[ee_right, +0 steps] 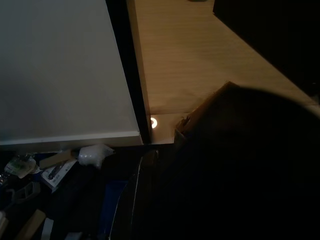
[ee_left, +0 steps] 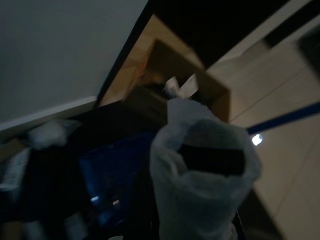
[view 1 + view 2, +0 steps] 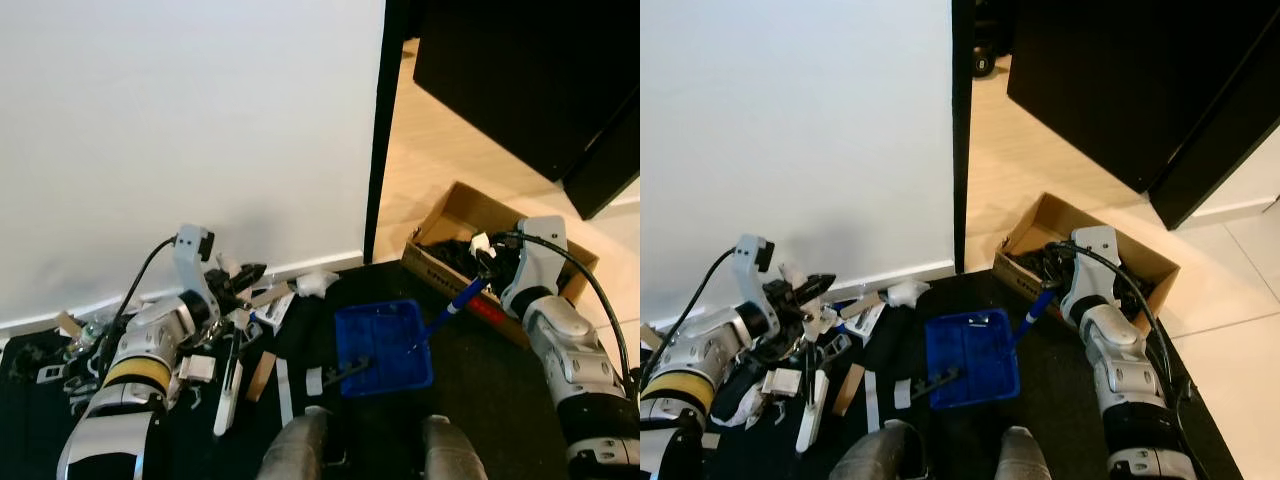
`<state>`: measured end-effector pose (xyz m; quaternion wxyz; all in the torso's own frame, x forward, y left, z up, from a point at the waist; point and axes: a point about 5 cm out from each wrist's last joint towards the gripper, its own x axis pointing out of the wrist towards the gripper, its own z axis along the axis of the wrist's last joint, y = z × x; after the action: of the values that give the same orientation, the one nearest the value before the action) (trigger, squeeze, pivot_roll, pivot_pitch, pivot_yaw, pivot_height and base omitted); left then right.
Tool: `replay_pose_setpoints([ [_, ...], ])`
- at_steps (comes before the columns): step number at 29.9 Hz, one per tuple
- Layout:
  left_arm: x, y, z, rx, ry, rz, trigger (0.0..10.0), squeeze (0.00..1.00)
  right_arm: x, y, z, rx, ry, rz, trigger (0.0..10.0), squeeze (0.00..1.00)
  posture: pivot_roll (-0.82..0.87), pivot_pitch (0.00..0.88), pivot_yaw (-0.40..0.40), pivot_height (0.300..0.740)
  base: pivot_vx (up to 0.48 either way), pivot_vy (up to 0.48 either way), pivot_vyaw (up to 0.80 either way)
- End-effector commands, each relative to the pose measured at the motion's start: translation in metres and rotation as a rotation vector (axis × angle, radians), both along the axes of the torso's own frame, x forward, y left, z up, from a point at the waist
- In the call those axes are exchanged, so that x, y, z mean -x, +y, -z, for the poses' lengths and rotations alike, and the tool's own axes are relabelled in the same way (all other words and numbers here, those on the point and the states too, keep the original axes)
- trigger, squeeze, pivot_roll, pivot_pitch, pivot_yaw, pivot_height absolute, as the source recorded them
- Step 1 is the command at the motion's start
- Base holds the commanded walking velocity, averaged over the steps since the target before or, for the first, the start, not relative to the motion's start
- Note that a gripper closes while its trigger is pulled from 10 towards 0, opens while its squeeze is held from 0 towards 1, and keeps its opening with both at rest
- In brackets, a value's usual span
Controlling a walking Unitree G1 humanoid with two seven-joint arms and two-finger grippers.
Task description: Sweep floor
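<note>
Left eye view: litter (image 3: 250, 330) of paper scraps and wood bits crowds the dark mat by the white wall. Left tool (image 3: 245, 280) grips the brush's pale, wrapped handle. Right tool (image 3: 487, 262) clamps the blue dustpan (image 3: 383, 348) handle beside an open cardboard box (image 3: 455, 225).

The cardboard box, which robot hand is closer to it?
Right. The right gripper is at the cardboard box's edge, on the blue handle; the left gripper is far across, over the litter.

The white wall (image 3: 190, 130) is evenly and brightly lit in the head views. Both wrist views are rendered dim and blurred, and a small glare spot (image 1: 153, 122) is seen at the wall's base.
</note>
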<state>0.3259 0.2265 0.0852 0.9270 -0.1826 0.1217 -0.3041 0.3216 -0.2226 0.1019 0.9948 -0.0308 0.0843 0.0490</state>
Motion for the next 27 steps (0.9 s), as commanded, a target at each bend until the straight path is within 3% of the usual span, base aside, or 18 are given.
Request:
replay_pose_setpoints([
  [1,0.004,-0.004,0.009,0.102,0.058,-0.017,10.0,0.00,0.005,-0.004,0.005,0.007,0.029,0.001,10.0,0.00,-0.05,0.292,0.061,0.740,0.000,0.000,0.00],
  [3,0.002,-0.006,0.007,0.142,0.060,-0.011,10.0,0.00,0.005,-0.005,0.005,0.008,0.030,0.002,10.0,0.00,-0.05,0.293,0.059,0.740,0.000,0.000,0.00],
  [4,-0.002,-0.016,0.003,0.255,0.078,0.017,10.0,0.00,0.005,-0.005,0.006,0.008,0.033,0.003,10.0,0.00,-0.05,0.294,0.061,0.740,0.000,0.000,0.00],
  [9,-0.004,-0.035,0.002,0.371,0.111,0.070,10.0,0.00,0.004,-0.002,0.006,0.005,0.034,0.000,10.0,0.00,-0.04,0.293,0.067,0.740,0.000,0.000,0.00],
  [10,-0.004,-0.051,0.002,0.414,0.128,0.112,10.0,0.00,0.003,0.000,0.006,0.001,0.033,-0.001,10.0,0.00,-0.04,0.292,0.070,0.740,0.000,0.000,0.00],
  [11,-0.004,-0.051,0.002,0.414,0.128,0.112,10.0,0.00,0.003,0.000,0.006,0.001,0.033,-0.001,10.0,0.00,-0.04,0.292,0.070,0.740,0.000,0.000,0.00],
  [14,-0.007,-0.075,-0.003,0.483,0.131,0.167,10.0,0.00,0.001,0.004,0.007,0.002,0.035,-0.015,10.0,0.00,-0.04,0.290,0.074,0.740,0.000,0.000,0.00],
  [19,-0.010,-0.090,-0.010,0.513,0.118,0.210,10.0,0.00,-0.004,0.007,0.004,0.011,0.031,-0.034,10.0,0.00,-0.04,0.289,0.077,0.740,0.000,0.000,0.00],
  [20,-0.015,-0.100,-0.023,0.554,0.089,0.235,10.0,0.00,-0.012,0.013,-0.002,0.033,0.019,-0.064,10.0,0.00,-0.03,0.287,0.079,0.740,0.000,0.000,0.00],
  [27,-0.023,-0.106,-0.044,0.602,0.030,0.248,10.0,0.00,-0.025,0.028,-0.007,0.051,0.018,-0.136,10.0,0.00,-0.01,0.284,0.082,0.740,0.000,0.000,0.00],
])
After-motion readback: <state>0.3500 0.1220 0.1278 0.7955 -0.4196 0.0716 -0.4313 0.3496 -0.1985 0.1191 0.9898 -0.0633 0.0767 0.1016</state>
